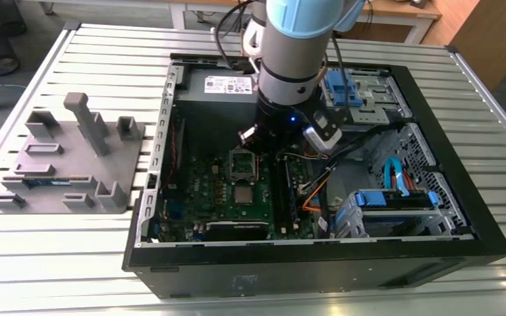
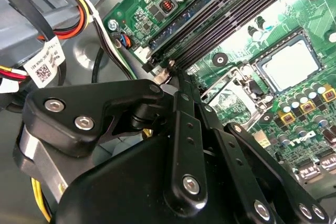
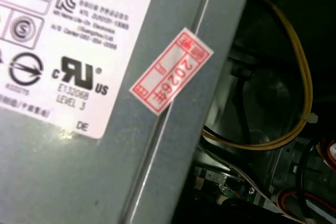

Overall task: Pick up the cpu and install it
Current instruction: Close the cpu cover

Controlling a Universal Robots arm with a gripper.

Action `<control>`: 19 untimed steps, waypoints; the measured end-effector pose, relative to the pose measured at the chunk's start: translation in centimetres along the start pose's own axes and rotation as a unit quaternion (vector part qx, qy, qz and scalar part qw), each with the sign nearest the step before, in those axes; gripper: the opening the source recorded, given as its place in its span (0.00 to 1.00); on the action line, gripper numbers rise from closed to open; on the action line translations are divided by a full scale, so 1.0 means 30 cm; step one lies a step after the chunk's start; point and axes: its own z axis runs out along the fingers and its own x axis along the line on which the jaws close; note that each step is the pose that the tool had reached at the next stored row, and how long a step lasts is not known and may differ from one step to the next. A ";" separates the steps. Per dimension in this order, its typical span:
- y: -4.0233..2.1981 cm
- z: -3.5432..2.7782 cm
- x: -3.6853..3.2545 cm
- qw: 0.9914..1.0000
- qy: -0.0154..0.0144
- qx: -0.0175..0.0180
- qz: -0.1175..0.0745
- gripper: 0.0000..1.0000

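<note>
- Inside the open black computer case point(image 1: 490, 247), which lies on its side on the slatted aluminium bench point(image 1: 77, 263), the arm's black hand point(image 1: 260, 150) hangs low over the green motherboard point(image 1: 209, 191). It is just above the rectangular silver metal socket frame point(image 1: 242, 164).
- The hand point(image 2: 176, 77) is clenched. It carries nothing that I can make out.
- The cpu, a small flat square chip with a silvery-grey top and darker rim point(image 1: 244, 195), lies flat on the board just beside the socket frame. It is apart from the hand and already set in its socket.
- In the second wrist view the cpu point(image 2: 289, 66) sits beyond the socket frame point(image 2: 231, 93), with the long dark memory slots point(image 2: 236, 14) running alongside.
- Lying face up and level, the chip probably needs no further grasp.
- The first wrist view faces the grey metal power supply box point(image 3: 173, 145), beside a looped yellow cable point(image 3: 299, 77).
- On the bench, at the exterior view's left, a grey fixture plate with upright posts point(image 1: 68, 158) stands well apart from the case, likely as a parts holder.
</note>
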 end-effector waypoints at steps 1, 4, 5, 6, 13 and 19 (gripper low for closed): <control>0.001 0.000 0.002 1.000 0.000 0.000 0.000 0.11; 0.003 0.000 0.005 1.000 0.000 -0.001 0.000 0.11; 0.004 0.000 0.005 1.000 0.000 -0.001 0.000 0.11; 0.007 0.000 0.005 1.000 0.000 -0.001 0.000 0.11; 0.021 0.002 0.003 1.000 -0.001 -0.003 0.000 0.11; 0.032 0.005 -0.001 1.000 -0.001 -0.004 0.000 0.11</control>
